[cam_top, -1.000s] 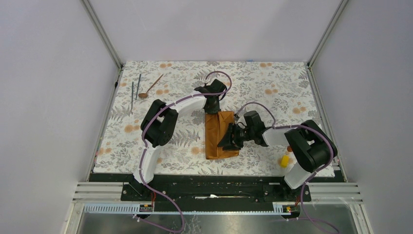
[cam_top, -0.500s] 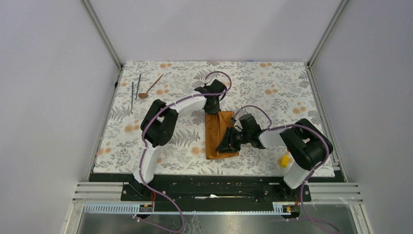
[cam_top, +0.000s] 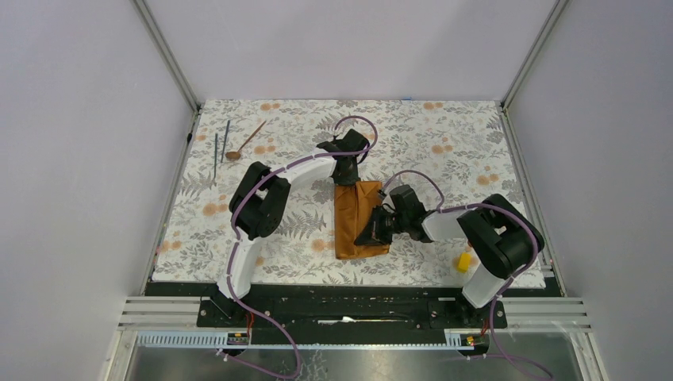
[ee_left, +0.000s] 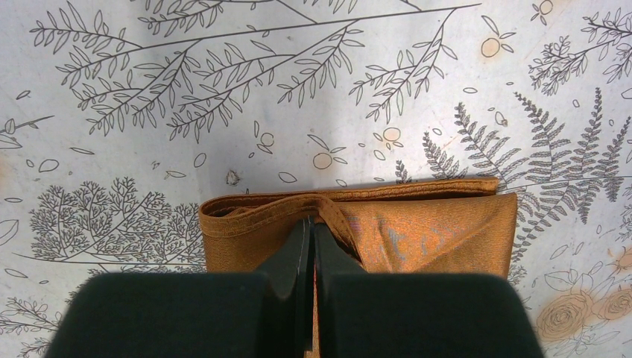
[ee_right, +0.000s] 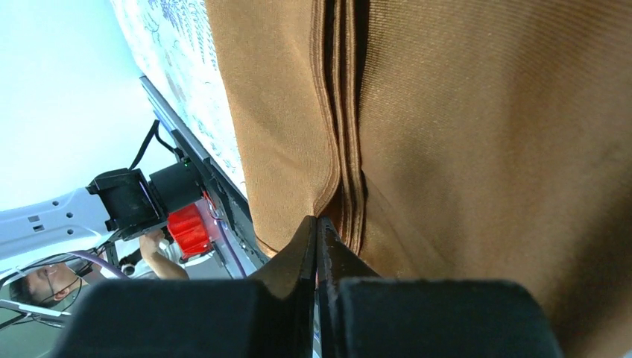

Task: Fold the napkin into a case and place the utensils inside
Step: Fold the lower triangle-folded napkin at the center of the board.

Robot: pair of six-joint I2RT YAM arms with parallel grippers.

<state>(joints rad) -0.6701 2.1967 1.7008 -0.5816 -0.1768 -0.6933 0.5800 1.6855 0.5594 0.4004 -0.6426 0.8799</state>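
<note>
The rust-orange napkin (cam_top: 350, 224) lies folded into a narrow strip at the middle of the tablecloth. My left gripper (cam_top: 347, 181) is at its far end, shut on a raised hem fold (ee_left: 257, 216) of the napkin (ee_left: 432, 231). My right gripper (cam_top: 374, 230) comes in from the right side, its jaws shut on the layered edge of the napkin (ee_right: 484, 112), tips (ee_right: 317, 221) pressed into the fold. The utensils lie at the far left: a copper spoon (cam_top: 246, 141) and two thin dark rods (cam_top: 216, 151) (cam_top: 226, 137), far from both grippers.
A floral tablecloth (cam_top: 444, 143) covers the table. A small yellow block (cam_top: 463, 262) sits near the right arm's base. Grey walls and metal posts close in the sides and back. The black rail (cam_top: 349, 302) runs along the near edge.
My right gripper has closed from open onto the napkin's layered edge along its middle and shifted slightly left. The left gripper has stayed shut on the far hem.
</note>
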